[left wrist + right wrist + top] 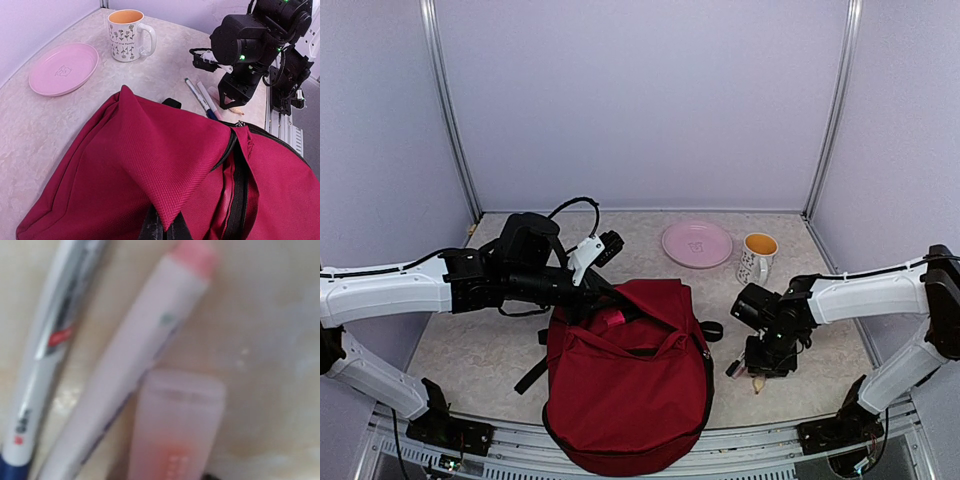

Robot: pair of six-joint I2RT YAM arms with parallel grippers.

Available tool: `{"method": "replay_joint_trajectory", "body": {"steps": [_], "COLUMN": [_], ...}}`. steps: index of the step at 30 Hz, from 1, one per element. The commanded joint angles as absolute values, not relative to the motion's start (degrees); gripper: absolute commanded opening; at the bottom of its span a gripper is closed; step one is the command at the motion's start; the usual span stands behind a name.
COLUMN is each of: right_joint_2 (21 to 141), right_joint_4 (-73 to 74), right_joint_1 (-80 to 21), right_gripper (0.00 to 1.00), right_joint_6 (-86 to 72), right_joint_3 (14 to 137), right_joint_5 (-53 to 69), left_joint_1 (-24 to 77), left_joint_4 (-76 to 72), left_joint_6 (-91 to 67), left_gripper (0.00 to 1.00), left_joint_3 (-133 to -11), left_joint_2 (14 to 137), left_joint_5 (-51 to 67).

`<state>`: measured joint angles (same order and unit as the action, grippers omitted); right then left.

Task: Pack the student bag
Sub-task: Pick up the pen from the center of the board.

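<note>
Left gripper (164,229) is clamped tight on a fold of the student bag (625,390), pinching the top flap right by the zip and holding it up like a tent. Bag's lying on the near middle of the table (470,350), between the two arms, mouth facing the far side. My take: it's soft floppy fabric that sags wherever it isn't held and is probably light, so the firmer zip edge or a black strap (532,375) is the place to grab. Just right of it lie a white pen (196,95) and a pale pink marker (210,97), with the right gripper (231,100) down at the table by them; its jaws are partly open; can't tell if they're closing. Further back, a flowery mug (757,257) and a pink plate (697,243). Inside of the bag is hidden, and the right wrist view is a blurry close-up with a translucent pink thing (175,430) I can't identify
</note>
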<state>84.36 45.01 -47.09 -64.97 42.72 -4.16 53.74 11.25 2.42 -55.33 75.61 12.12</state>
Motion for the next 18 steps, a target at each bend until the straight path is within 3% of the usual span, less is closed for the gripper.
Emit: {"method": "replay_joint_trajectory", "body": {"steps": [1,4,18], "right_joint_2": [85.6,84.7,76.8], "right_joint_4": [47.3,47.5,56.8], "right_joint_1": [-46.1,-46.1,-46.1], "right_gripper": [0.28,0.10,0.04], "right_joint_6": [-64.2,-64.9,-69.6], "right_joint_3": [41.0,40.8,46.5], "right_joint_5": [-7.8,-7.8,-17.5], "left_joint_1": [54.1,54.1,54.1], "left_joint_4": [9.8,9.8,9.8], "left_joint_6": [2.8,2.8,2.7], "left_gripper": [0.00,0.00,0.00], "left_joint_3": [-57.0,-57.0,-57.0], "left_joint_2": [75.1,75.2,75.1], "left_joint_5": [13.8,13.7,13.5]}}
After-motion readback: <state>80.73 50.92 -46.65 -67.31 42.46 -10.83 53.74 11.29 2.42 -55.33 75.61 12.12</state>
